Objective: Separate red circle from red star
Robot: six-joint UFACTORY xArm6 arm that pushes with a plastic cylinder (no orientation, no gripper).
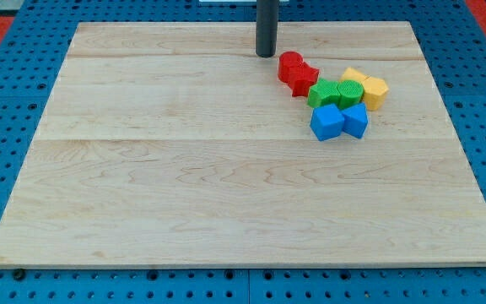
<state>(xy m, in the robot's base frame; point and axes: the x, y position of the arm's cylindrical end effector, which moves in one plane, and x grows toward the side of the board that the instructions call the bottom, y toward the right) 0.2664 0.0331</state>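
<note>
worktop: pale wooden board, blocks clustered at about 2 o'clock | rod: no gripper to hold apart or together, my tip just at 10 o'clock of red circle | red circle touching red star at its 4 o'clock | green, yellow, blue blocks beyond

1. The pale wooden surface lies on a blue pegboard.
2. Clustered at its upper right: red circle, red star, green blocks, yellow blocks, blue blocks.
</note>
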